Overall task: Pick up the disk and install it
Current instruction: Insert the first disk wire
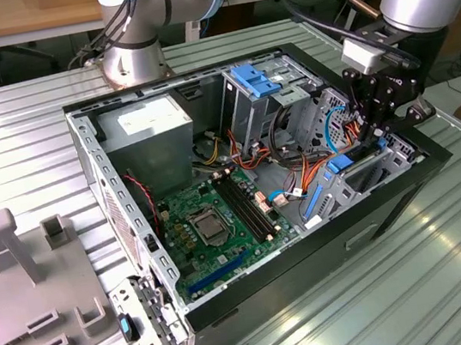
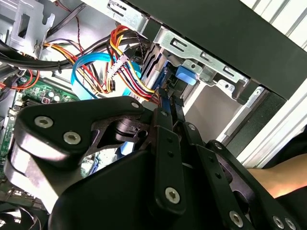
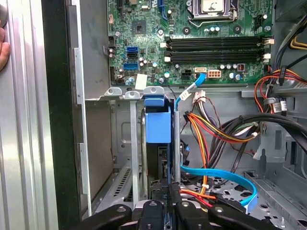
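Note:
The disk [image 3: 158, 125] stands on edge in the drive bay at the front corner of the open computer case [image 1: 135, 230], with its blue rail end showing. In the exterior view it sits at the case's right end as a blue and dark block [image 1: 344, 164]. My gripper [image 3: 168, 199] hangs directly over the disk's upper edge, its black fingers [image 2: 165, 125] drawn close together with only a thin gap between them. The fingertips rest at the disk's edge, beside bundled wires. In the exterior view the gripper [image 1: 374, 135] reaches down into the case.
Orange, yellow and red wire bundles [image 3: 216, 132] and a blue flat cable [image 3: 225, 176] lie close beside the bay. The green motherboard [image 1: 216, 218] covers the case floor, with a grey power-supply box [image 1: 153, 128] behind it. A grey fixture [image 1: 21, 282] lies at the exterior view's left.

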Robot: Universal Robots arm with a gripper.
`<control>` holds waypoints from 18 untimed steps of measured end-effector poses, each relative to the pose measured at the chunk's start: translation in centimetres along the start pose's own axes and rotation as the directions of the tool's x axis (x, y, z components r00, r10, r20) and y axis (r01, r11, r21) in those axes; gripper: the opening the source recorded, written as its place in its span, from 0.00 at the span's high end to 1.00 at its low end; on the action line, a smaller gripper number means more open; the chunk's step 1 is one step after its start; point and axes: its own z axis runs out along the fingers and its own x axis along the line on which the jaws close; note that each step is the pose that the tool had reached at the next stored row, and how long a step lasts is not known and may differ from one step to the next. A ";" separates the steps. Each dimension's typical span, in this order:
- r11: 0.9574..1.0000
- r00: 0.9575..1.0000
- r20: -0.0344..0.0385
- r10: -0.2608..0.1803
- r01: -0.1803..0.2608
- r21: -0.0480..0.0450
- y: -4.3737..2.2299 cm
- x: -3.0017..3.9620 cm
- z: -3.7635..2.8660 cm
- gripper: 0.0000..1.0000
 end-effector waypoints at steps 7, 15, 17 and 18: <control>1.000 1.000 0.002 0.000 0.000 0.000 -0.02 0.00 -0.14 0.84; 1.000 1.000 0.001 0.000 0.000 0.000 -0.05 0.00 -0.52 0.84; 1.000 1.000 0.001 0.000 0.000 0.000 -0.05 0.00 -0.55 0.84; 1.000 1.000 0.001 0.000 0.000 0.000 -0.05 0.00 -0.56 0.84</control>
